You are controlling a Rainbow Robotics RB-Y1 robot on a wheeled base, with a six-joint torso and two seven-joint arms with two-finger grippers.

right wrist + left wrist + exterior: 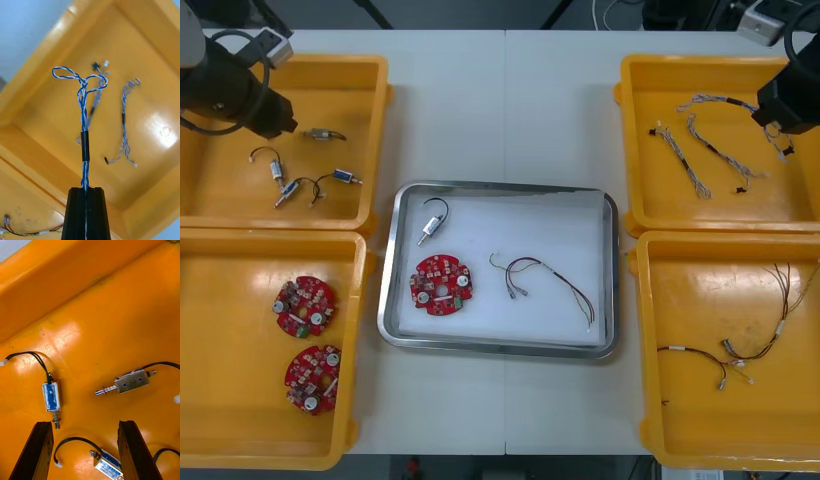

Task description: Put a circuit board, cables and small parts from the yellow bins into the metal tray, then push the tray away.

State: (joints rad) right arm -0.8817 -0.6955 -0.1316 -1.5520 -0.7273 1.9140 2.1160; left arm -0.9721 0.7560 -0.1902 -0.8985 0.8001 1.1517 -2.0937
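The right gripper (85, 188) is pinched shut on a twisted blue and white cable (85, 147) and holds it up over the yellow bin (720, 70) at the far right corner of the tabletop. Two more blue and white cables (125, 123) lie on that bin's floor. The left gripper (84, 423) hangs over the yellow bin at the far left corner (240, 205) with its fingers wide apart and nothing between them. Small metal parts (129, 381) with black wires lie under it. The metal tray (498, 187) sits in the middle of the tabletop. Inside it are a round red circuit board (442, 284) near its left edge, a small metal part (430, 225) in its far left corner, and a thin dark cable (548, 285) toward its right edge.
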